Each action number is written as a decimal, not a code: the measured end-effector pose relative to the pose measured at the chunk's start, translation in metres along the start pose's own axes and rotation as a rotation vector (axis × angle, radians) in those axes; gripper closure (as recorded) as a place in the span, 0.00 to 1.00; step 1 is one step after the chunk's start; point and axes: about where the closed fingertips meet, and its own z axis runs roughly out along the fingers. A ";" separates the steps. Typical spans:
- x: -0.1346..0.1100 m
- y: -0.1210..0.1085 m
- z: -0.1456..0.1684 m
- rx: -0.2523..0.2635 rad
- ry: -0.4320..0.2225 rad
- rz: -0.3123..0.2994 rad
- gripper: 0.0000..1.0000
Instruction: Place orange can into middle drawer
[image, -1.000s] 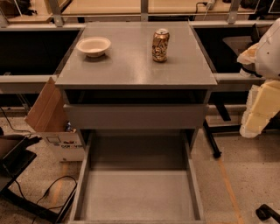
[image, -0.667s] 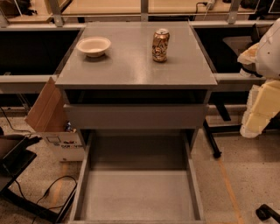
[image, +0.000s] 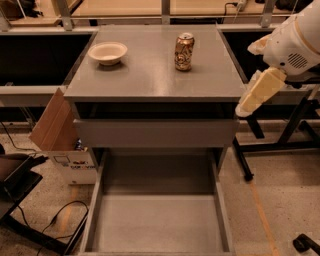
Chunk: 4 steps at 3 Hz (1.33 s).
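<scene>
We see the orange can upright on the cabinet top, leftward and farther back from our gripper off its right edge; whether that is spread, we cannot tell.

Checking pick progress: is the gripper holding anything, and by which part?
Nothing. The gripper hangs off the right of the cabinet top, apart from the orange can standing upright on it.
</scene>
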 end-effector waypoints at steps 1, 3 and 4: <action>-0.022 -0.039 0.035 0.036 -0.198 0.040 0.00; -0.064 -0.094 0.079 0.113 -0.533 0.096 0.00; -0.066 -0.095 0.084 0.110 -0.547 0.100 0.00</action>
